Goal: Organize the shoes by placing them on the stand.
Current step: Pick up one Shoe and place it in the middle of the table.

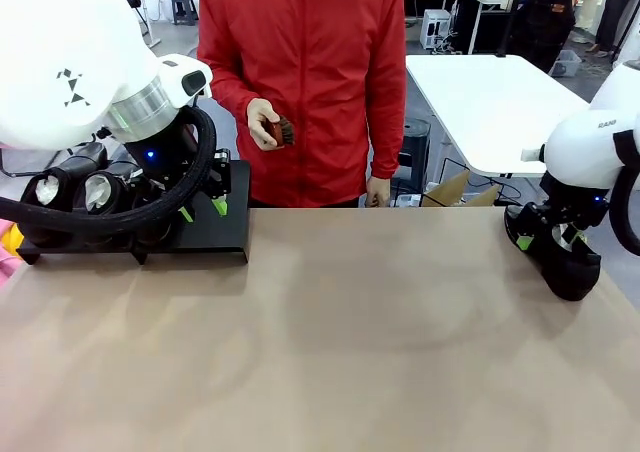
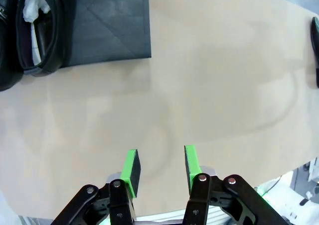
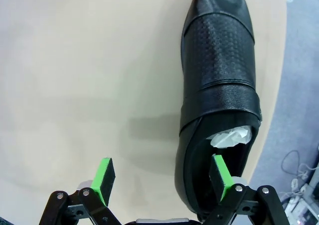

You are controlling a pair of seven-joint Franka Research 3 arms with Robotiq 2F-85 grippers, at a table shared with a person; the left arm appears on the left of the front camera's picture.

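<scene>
Three glossy black shoes (image 1: 70,194) with pale insoles sit on the low black stand (image 1: 222,230) at the far left. My left gripper (image 1: 203,210) hangs open over the stand's right end; in the left wrist view this gripper (image 2: 160,166) holds nothing, with a shoe (image 2: 42,33) on the stand (image 2: 112,28) farther off. A fourth black shoe (image 1: 573,270) lies at the table's right edge. My right gripper (image 1: 549,239) is open at its heel. In the right wrist view one pad (image 3: 221,176) is over that shoe's (image 3: 219,70) opening and the other is outside its side wall.
A person in a red jacket (image 1: 305,72) stands at the far side, holding a small brown brush (image 1: 279,130) in one hand. The wide tan tabletop (image 1: 330,342) stretches between the stand and the lone shoe. A white table (image 1: 490,102) stands behind.
</scene>
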